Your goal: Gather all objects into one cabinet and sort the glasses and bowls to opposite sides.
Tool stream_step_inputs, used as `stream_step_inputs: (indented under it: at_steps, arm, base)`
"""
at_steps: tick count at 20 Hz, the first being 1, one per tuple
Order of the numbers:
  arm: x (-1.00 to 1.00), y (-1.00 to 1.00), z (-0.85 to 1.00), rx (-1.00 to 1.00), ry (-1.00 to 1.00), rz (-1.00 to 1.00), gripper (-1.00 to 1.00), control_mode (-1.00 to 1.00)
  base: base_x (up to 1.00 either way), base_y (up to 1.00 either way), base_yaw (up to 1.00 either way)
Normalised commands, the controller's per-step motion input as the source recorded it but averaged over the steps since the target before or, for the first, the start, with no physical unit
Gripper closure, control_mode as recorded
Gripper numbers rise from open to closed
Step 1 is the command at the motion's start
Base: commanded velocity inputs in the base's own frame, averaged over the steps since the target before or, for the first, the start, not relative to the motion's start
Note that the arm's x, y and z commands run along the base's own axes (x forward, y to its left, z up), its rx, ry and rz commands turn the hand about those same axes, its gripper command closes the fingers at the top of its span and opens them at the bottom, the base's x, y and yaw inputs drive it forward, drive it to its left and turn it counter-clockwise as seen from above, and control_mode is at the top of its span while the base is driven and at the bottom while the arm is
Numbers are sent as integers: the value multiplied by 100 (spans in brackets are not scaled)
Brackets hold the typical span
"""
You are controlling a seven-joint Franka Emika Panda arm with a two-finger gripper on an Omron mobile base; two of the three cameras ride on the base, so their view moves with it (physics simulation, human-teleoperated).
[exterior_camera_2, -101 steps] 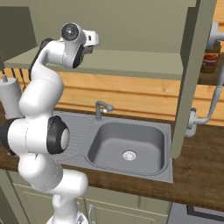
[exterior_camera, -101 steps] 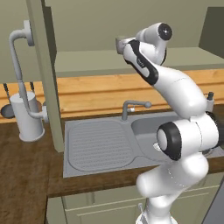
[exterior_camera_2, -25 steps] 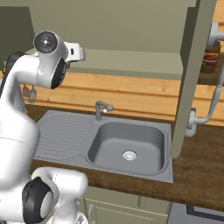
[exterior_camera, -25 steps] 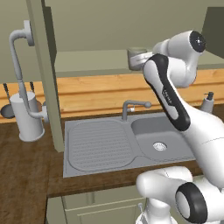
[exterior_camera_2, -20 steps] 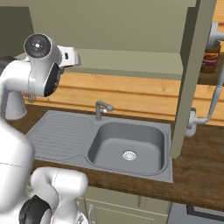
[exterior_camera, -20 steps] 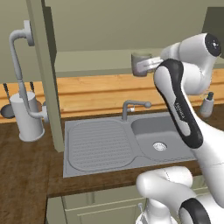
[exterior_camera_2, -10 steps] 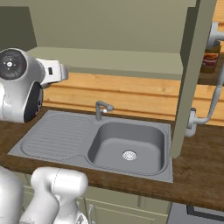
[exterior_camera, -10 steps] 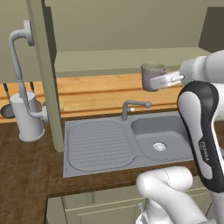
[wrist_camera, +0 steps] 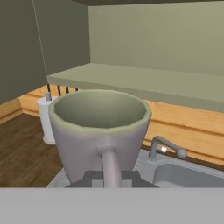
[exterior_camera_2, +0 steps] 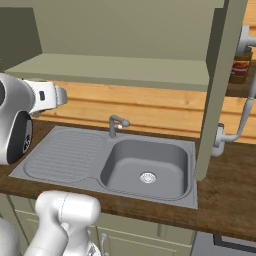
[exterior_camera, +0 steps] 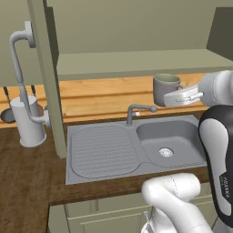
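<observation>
Gripper [wrist_camera: 111, 177] pinched on grey mug [exterior_camera: 164, 89] handle — held upright, cabinet shelf [exterior_camera: 136, 63] above and ahead, presumably for shelving.

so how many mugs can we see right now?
1. A grey mug held upright by its handle in the gripper, in the air above the sink, below the cabinet shelf. Others may be out of frame.

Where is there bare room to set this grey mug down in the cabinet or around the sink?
The cabinet shelf is bare along its whole visible length. The sink's ribbed drainboard between the door edge and basin is also free. It is crowded by the white utensil canister. The gripper holds the mug.
</observation>
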Motion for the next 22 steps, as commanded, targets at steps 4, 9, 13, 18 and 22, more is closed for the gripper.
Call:
stream_step_inputs:
  at_steps: [4,9,13,18,22]
  arm:
    - [0,0,0,0,0,0,100,-100]
    - [-16,0,0,0,0,0,100,100]
    - [0,0,0,0,0,0,100,100]
    - [0,0,0,0,0,0,100,100]
    - [0,0,0,0,0,0,100,100]
  base:
    - [0,0,0]
    - [-40,0,0]
    - [-100,0,0]
    - [-100,0,0]
    - [-88,0,51]
